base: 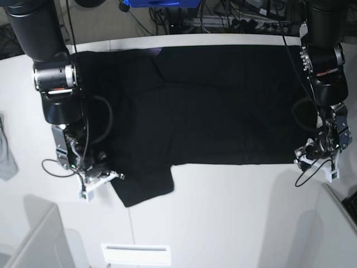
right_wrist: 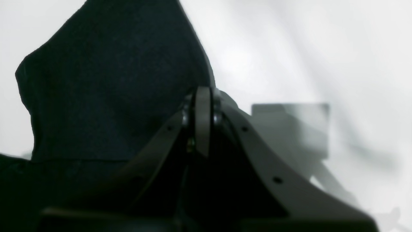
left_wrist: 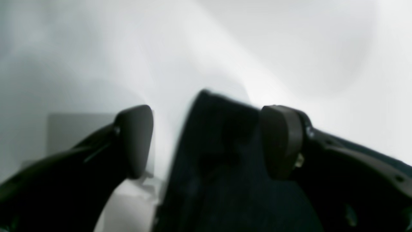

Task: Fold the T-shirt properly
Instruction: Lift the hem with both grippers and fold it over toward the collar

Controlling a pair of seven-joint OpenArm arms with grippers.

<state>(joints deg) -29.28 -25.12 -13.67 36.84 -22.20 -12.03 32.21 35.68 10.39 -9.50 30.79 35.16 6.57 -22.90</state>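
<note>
The black T-shirt point(base: 212, 106) lies spread, plain side up, across the far half of the white table point(base: 223, 212); one sleeve point(base: 142, 187) reaches toward the front left. My right gripper point(base: 103, 174) is at that sleeve's left edge. In the right wrist view its jaws point(right_wrist: 202, 124) are pressed together at the edge of raised black cloth point(right_wrist: 109, 83). My left gripper point(base: 308, 156) is at the shirt's front right corner. In the left wrist view it point(left_wrist: 207, 141) is open, with a fold of black cloth point(left_wrist: 219, 154) between the fingers.
A small grey cloth point(base: 5, 153) lies at the table's left edge. A grey bin corner point(base: 33, 240) and a white slotted plate point(base: 135, 254) sit at the front. Another grey edge point(base: 337, 223) is at the front right. Cables run behind the table.
</note>
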